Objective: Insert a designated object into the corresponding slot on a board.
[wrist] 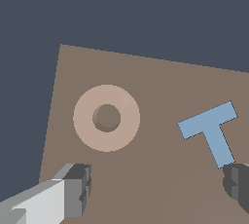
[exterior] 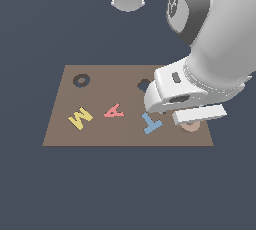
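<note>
The tan O ring lies flat on the brown board, near its corner. In the exterior view only an edge of the ring shows under my hand, at the board's near corner on the exterior view's right. My gripper is open and empty above the board. Its two fingers stand wide apart, and the ring lies just outside the line between them. The dark ring-shaped slot is at the board's far corner on the exterior view's left. My gripper hovers low over the ring.
A blue T lies next to the ring, close to one finger; it also shows in the exterior view. A pink A and a yellow M lie on the board. The dark lobed hole is partly hidden by my hand.
</note>
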Robot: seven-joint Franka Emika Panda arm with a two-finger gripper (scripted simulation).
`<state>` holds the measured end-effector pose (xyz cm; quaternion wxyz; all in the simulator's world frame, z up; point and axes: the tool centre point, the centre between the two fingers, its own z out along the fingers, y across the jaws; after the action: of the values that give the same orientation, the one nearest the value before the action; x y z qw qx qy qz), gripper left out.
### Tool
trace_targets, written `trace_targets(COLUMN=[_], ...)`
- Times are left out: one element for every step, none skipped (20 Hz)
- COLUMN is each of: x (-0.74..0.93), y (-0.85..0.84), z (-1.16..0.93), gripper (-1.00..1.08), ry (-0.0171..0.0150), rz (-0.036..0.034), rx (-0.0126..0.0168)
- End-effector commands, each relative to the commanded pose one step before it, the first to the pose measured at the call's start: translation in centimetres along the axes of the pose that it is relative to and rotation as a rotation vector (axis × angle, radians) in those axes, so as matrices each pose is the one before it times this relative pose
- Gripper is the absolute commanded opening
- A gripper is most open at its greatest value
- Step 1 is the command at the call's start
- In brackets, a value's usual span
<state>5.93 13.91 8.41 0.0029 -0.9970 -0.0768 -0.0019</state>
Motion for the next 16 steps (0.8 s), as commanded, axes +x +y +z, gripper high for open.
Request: trace_targets(x=[0.899, 0.288, 0.264, 0.241, 0.219, 0.198, 0.176, 0.156, 0.136, 0.117, 0.099, 0.080, 0.063, 0.047, 0.026, 0.011], y=[-1.090, -0.361, -0.323, -0.293, -0.268, -0.235, -0.214, -0.184, -0.159, -0.142, -0.111, -0.089, -0.062, -0.007, -0.050, 0.005], z=[1.070, 0.350, 0.314, 0.283, 0.255, 0.228, 0.203, 0.178, 0.153, 0.130, 0.106, 0.083, 0.059, 0.031, 0.018, -0.009], gripper=[1.00, 1.00, 1.00, 1.00, 1.00, 1.00, 1.00, 1.00, 1.00, 1.00, 1.00, 1.00, 1.00, 1.00, 1.00, 1.00], ry=[-0.00059, -0.00052, -0.00046, -0.00042, -0.00039, -0.00034, -0.00032, -0.00027, -0.00023, -0.00021, -0.00017, -0.00014, -0.00010, 0.00000, -0.00010, 0.00000], rz=[-0.01068, -0.00371, -0.00332, -0.00303, -0.00279, -0.00244, -0.00225, -0.00191, -0.00166, -0.00151, -0.00117, -0.00096, -0.00068, 0.00000, -0.00068, 0.00000], rx=[-0.00189, -0.00054, -0.00048, -0.00043, -0.00040, -0.00035, -0.00032, -0.00027, -0.00024, -0.00021, -0.00016, -0.00013, -0.00009, 0.00000, -0.00006, 0.00000])
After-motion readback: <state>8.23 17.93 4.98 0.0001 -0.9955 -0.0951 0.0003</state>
